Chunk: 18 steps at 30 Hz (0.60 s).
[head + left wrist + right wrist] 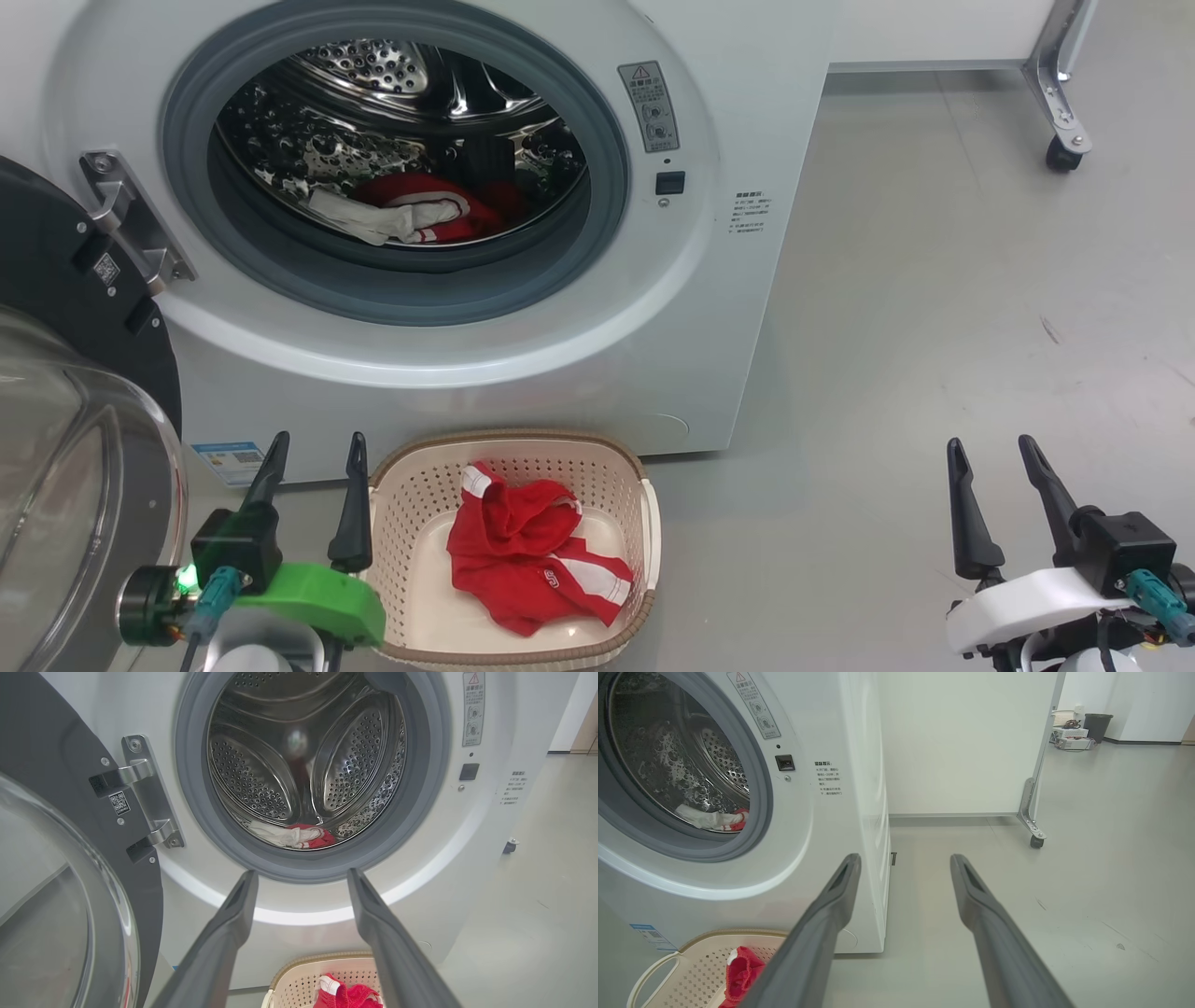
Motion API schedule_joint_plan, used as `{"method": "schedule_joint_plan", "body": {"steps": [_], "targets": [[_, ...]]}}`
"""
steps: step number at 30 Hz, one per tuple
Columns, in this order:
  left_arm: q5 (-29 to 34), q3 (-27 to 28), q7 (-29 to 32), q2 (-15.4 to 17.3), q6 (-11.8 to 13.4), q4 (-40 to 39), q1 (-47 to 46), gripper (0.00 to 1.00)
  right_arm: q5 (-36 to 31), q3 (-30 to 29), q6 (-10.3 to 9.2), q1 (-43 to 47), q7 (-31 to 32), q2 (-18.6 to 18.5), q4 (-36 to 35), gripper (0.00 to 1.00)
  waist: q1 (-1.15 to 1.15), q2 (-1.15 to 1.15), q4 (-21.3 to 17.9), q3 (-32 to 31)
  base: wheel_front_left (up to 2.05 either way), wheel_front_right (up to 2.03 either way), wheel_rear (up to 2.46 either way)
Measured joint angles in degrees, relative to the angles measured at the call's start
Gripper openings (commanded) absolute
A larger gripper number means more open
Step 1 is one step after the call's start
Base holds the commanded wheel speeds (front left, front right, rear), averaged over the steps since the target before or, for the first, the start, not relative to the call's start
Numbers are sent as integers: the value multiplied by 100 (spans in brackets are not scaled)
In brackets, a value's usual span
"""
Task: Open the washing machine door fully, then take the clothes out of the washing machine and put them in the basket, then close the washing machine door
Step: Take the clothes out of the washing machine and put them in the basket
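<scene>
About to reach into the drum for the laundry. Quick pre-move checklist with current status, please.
1. Glossy black round door swung clear of the opening: ok.
2. Left gripper open and empty: ok.
3. Right gripper open and empty: ok.
4. Perforated steel drum emptied: not ok; red and white clothes lie at its bottom.
5. Cream perforated basket in front of the white washing machine, with room to spare: ok; one red garment inside.
6. More items hidden behind that pile: cannot tell.
</scene>
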Motion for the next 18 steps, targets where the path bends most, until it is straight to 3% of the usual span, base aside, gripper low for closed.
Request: {"method": "schedule_joint_plan", "body": {"steps": [18], "targets": [[36,14,124,65,123,-843,560,100,-31,14,-52,143,120,-21,-233,100,0,0,-30,-16,0,0,0]]}}
